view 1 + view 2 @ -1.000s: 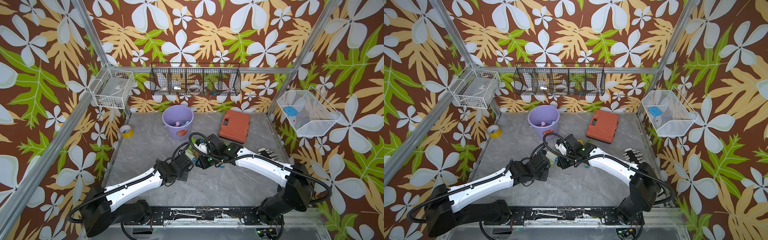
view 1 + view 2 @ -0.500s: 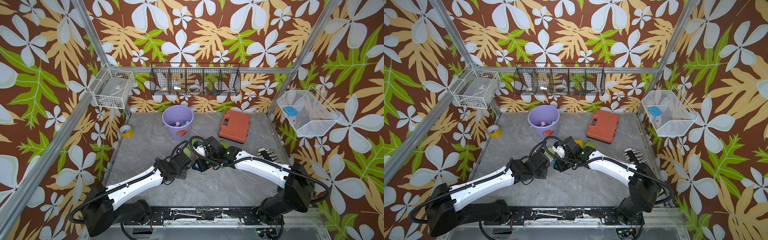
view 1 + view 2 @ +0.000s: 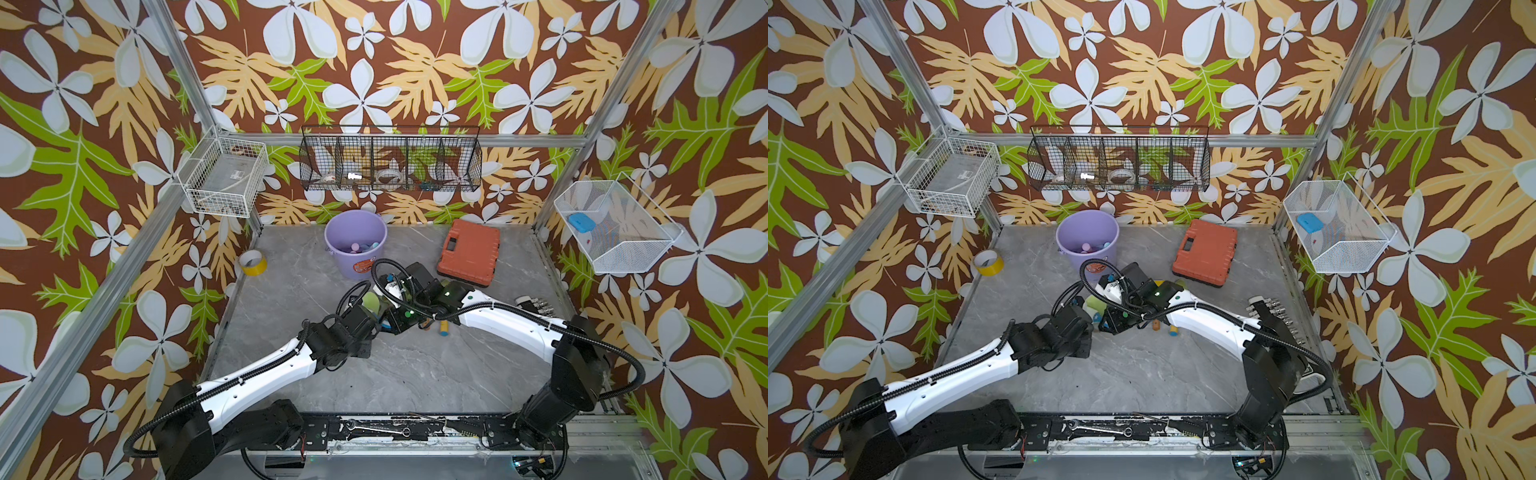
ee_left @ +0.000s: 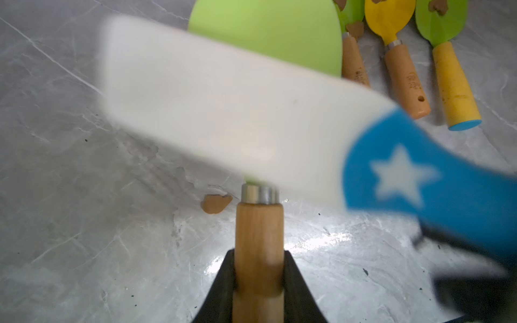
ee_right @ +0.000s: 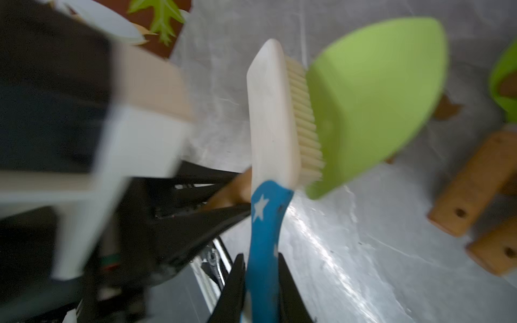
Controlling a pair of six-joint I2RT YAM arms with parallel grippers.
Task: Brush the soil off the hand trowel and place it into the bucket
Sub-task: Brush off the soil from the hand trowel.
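Reaching from the lower left up to mid-frame, my left arm has its left fingers [image 4: 222, 282] pinching the hand trowel [image 5: 377, 98] by its wooden handle. The right arm bends in from the lower right, right fingers [image 5: 233, 285] clamped on the blue brush [image 5: 272, 112], bristles against the green blade. Several soil [image 4: 216, 202] clumps lie on the bench [image 3: 415, 374]. The bucket [image 3: 355, 241] stands just above both wrists.
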